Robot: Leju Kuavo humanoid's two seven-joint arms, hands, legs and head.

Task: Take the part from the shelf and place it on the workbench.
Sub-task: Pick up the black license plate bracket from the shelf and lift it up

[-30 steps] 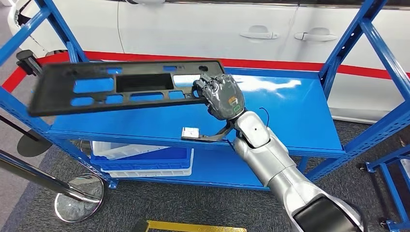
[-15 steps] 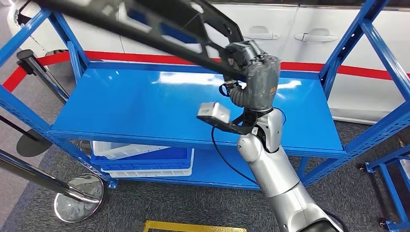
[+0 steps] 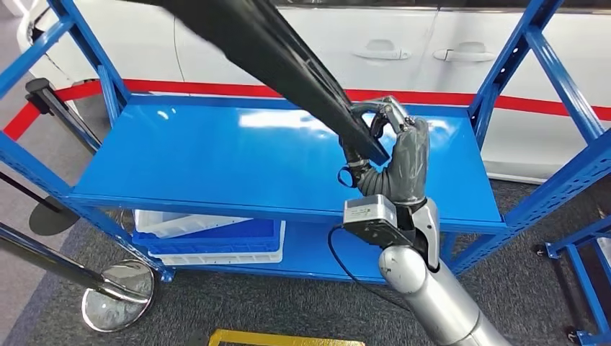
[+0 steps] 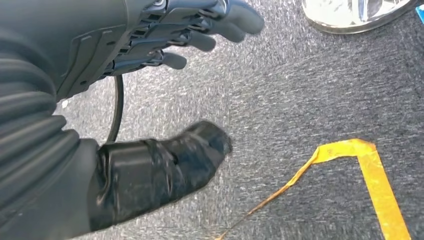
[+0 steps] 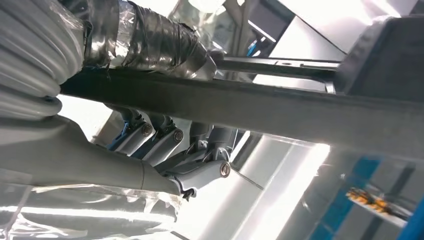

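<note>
1. Blue metal shelf (image 3: 238,155) stands in front of a white car (image 3: 403,50), on grey carpet (image 3: 288,303).
2. A red belt is stretched in the air behind the shelf.
3. White and blue bins (image 3: 216,241) sit on the low level of the shelf.
4. The right hand (image 3: 395,155) is up above the shelf top, with its fingers wrapped tight around one end of the long black part (image 3: 288,61).
5. The part is in the air, tilted, and it reaches up and off to the left, away from the hand.
6. In the right wrist view, the thumb (image 5: 145,42) presses on the part's dark bar (image 5: 240,107).
7. The left hand (image 4: 165,95) hangs over the carpet, holding nothing, with its fingers (image 4: 210,30) apart from its thumb.
8. Yellow tape (image 4: 370,175) is stuck on the carpet near it.
9. A shiny round pole base (image 3: 117,293) stands on the floor, left of the shelf.
</note>
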